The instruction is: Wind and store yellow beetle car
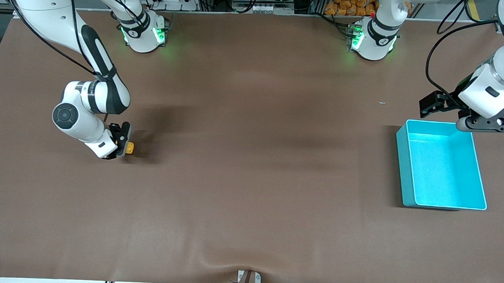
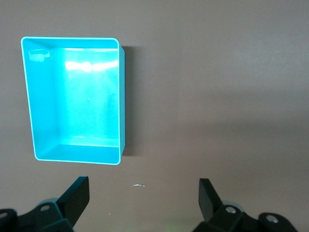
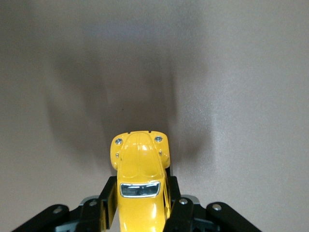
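Toward the right arm's end of the table: right gripper [image 1: 122,143] low at the brown table [image 1: 249,192], fingers pinched on the flanks of the yellow beetle car [image 1: 129,147], clamped across its width; long axis of the car running straight out from between the fingers, bonnet leading, seemingly wheels down on or just above the cloth. Well apart, toward the left arm's end: turquoise bin [image 1: 404,165], apparently nothing in it, with left gripper [image 1: 438,105] waiting over its farther rim, fingers spread wide around nothing. Probably a pull-back along that long axis first, then a long carry across to the bin
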Available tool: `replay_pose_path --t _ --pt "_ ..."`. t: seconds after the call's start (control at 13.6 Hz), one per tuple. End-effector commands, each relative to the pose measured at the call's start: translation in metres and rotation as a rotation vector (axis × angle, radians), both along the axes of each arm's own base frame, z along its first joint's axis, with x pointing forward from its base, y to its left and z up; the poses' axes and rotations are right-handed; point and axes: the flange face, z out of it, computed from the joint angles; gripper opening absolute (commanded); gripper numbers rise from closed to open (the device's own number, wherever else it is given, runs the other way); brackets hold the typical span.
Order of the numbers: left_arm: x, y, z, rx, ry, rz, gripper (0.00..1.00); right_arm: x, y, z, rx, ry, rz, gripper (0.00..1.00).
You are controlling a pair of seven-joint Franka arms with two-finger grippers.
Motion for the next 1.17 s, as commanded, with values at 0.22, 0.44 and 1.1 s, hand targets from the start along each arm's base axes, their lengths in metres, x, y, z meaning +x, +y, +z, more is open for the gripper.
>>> replay_pose_path --t 0.22,0.44,1.1 --pt "0.0008 0.0024 0.0020 0.017 -0.005 0.011 1.00 0.0045 0.0020 -0.0005 0.002 0.007 0.005 0.27" --pt "0.0008 0.0024 0.0020 0.017 -0.005 0.011 1.00 0.0053 0.0037 0.0008 0.003 0.004 0.006 0.27" --pt "0.0020 0.0023 -0.0006 0.018 -0.001 0.011 1.00 0.0040 0.0093 -0.0042 0.022 0.011 -0.013 0.27"
